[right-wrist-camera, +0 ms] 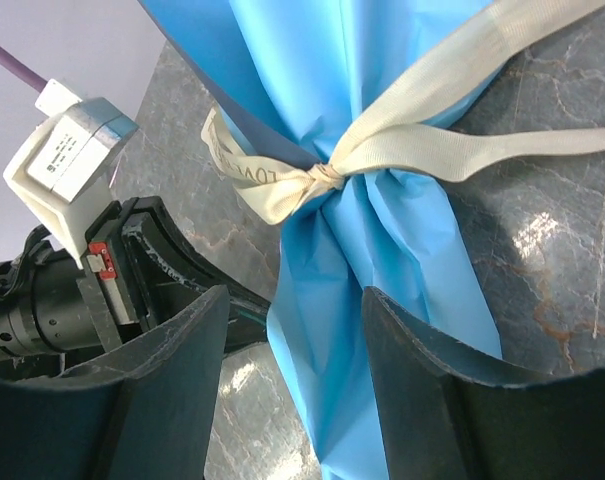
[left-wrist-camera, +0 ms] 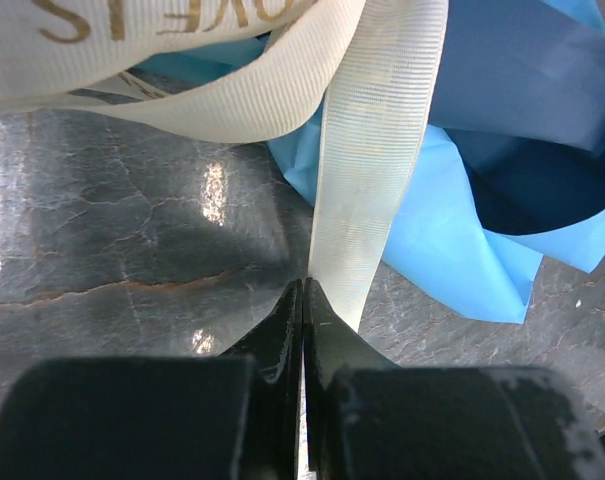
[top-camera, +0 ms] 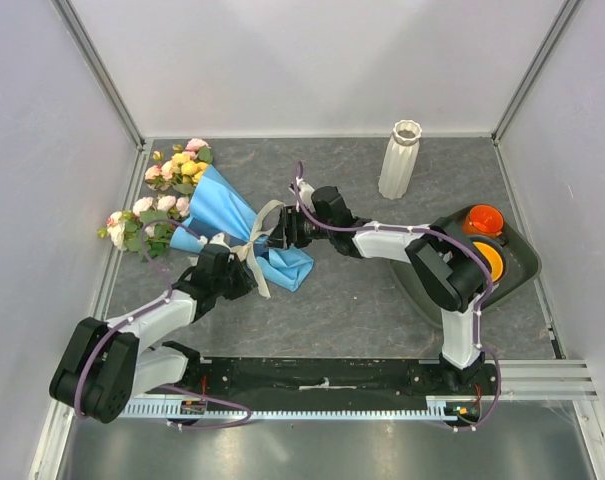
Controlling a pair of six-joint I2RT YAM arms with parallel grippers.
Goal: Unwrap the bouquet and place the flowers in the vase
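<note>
The bouquet point(top-camera: 217, 215) lies flat on the table point(top-camera: 352, 290), left of centre. Flowers point(top-camera: 177, 170) point to the far-left corner, and the wrapped stem end points to the near middle. The blue paper point(right-wrist-camera: 382, 260) is cinched at the neck by the ribbon point(left-wrist-camera: 372, 170), w/ the knot point(right-wrist-camera: 327, 178) tied and the tails trailing over the tabletop.

The left gripper point(left-wrist-camera: 304, 290) is at the near side of the wrap, fingers pinched tight on one ribbon tail. The strap runs straight up out of the tips w/ little slack. The right gripper point(right-wrist-camera: 294, 300) comes in from the other side, jaws wide, straddling the paper just below the knot. There's a gap on one side, so prob. not clamping.

Step in hand: untying, i.e. first part of the unwrap. Nothing is loose yet.

Next move, as I read it: pull the pinched tail away from the knot along its own line, not up, while the right gripper closes on the paper to hold the bundle down. Otherwise the whole bouquet slides instead of the bow slipping. If the tail is the wrong end, the knot may only tighten.

The vase point(top-camera: 401, 160) stands upright at the far side, right of centre and well apart from the bouquet. It's tall and narrow, so easy to tip later.
</note>
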